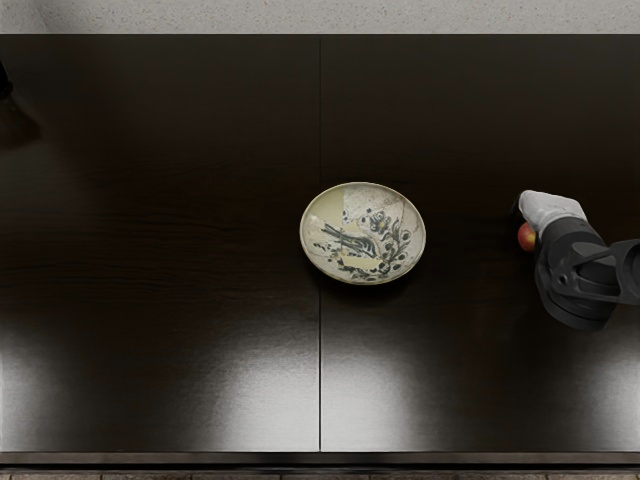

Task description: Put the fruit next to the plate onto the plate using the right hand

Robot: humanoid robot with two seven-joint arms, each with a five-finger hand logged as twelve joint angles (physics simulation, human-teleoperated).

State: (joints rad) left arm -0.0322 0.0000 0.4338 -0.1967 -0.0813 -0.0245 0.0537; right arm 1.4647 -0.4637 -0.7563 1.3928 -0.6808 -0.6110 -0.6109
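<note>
A cream plate [363, 233] with a dark blue bird and flower pattern lies at the middle of the dark table. To its right, my right hand [540, 218] comes in from the right edge, white at the tip and black at the wrist. It sits partly over a small red-orange fruit [525, 237]. A good part of the fruit shows at the hand's left side, and the rest is hidden under the hand. The fruit is well apart from the plate, roughly a plate's width to its right. Whether the hand grips the fruit is not visible.
The dark wooden table [180, 300] has a seam running down its middle under the plate. Its front edge runs along the bottom of the picture. A small dark shape [4, 82] shows at the far upper left edge.
</note>
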